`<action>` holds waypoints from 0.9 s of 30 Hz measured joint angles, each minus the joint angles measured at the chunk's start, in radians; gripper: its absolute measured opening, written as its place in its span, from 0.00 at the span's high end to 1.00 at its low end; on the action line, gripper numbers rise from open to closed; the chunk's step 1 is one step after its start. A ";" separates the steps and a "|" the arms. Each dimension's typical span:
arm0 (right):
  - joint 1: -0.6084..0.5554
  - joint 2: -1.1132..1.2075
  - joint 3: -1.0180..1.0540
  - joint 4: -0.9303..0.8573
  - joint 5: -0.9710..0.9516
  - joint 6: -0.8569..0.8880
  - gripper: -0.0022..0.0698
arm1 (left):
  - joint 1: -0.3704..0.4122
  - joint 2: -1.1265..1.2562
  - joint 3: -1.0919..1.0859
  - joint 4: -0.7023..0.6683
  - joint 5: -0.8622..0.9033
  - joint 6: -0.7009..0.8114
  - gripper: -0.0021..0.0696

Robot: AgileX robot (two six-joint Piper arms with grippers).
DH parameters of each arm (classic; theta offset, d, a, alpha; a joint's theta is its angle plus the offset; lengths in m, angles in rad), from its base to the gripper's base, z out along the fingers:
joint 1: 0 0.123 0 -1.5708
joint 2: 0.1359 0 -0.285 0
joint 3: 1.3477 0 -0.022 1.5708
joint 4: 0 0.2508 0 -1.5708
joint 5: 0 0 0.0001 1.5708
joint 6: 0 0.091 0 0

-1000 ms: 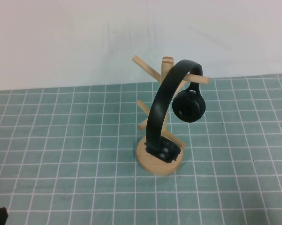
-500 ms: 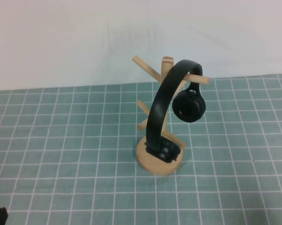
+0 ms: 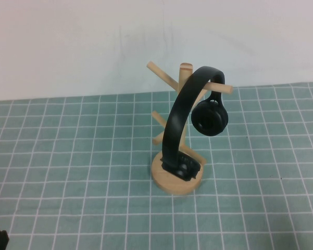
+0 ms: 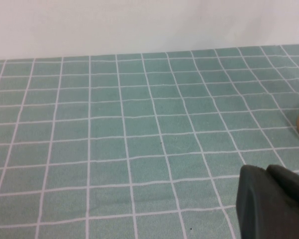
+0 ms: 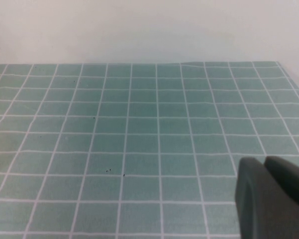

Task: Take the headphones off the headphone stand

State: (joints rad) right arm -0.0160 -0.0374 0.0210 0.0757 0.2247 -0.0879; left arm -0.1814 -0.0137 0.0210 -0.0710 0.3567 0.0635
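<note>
Black headphones (image 3: 183,112) on stand (image 3: 173,179) — claws (image 4: 273,201) (image 5: 271,199) apart.

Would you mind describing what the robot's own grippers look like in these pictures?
Little of them shows. The left gripper appears in its wrist view as matte black, rounded moulded parts, two lobes side by side; a black sliver sits at the near left corner of the high view. The right gripper looks the same in its wrist view: matte black and smooth-edged. No cables, markings or arm links are visible.
</note>
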 joint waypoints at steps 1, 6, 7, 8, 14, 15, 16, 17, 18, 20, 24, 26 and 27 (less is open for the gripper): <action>0.000 0.000 0.000 0.000 0.000 0.000 0.98 | 0.000 0.000 0.000 0.000 0.000 0.000 0.98; 0.000 0.000 0.000 0.000 0.000 0.000 0.98 | 0.000 0.000 0.000 0.000 0.000 0.000 0.98; 0.000 0.000 0.000 0.000 0.000 0.000 0.98 | 0.000 0.000 0.000 0.000 0.000 0.000 0.98; 0.000 0.000 0.000 0.000 -0.006 0.000 0.98 | 0.000 0.000 0.000 0.000 0.000 0.000 0.98; 0.000 0.000 0.000 0.032 -0.277 0.002 0.98 | 0.000 0.000 0.000 0.000 0.000 0.000 0.98; 0.000 0.000 0.000 0.032 -0.380 0.009 0.98 | 0.000 0.000 0.000 0.000 0.000 0.000 0.98; 0.000 0.000 0.000 0.032 -0.495 0.015 0.98 | 0.000 0.000 0.000 0.000 0.000 0.000 0.98; 0.000 0.000 0.000 0.030 -0.615 0.030 0.98 | 0.000 0.000 0.000 0.000 0.000 0.000 0.98; 0.000 0.000 0.000 0.027 -0.738 0.042 0.98 | 0.000 0.000 0.000 0.000 0.000 0.000 0.98; 0.000 0.000 -0.004 0.021 -0.937 0.057 0.98 | 0.000 0.000 0.000 0.000 0.000 0.000 0.98; 0.000 0.000 -0.050 0.019 -1.122 0.088 0.98 | 0.000 0.000 0.000 0.000 0.000 0.000 0.98; 0.000 0.000 -0.108 0.019 -1.094 0.121 0.98 | 0.000 0.000 0.000 0.000 0.000 0.000 0.98; 0.000 0.000 -0.142 0.019 -1.067 0.149 0.98 | 0.000 0.000 0.000 0.000 0.000 0.000 0.98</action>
State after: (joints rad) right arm -0.0160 -0.0374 -0.1213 0.0951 -0.8426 0.0612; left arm -0.1814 -0.0137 0.0210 -0.0710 0.3567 0.0635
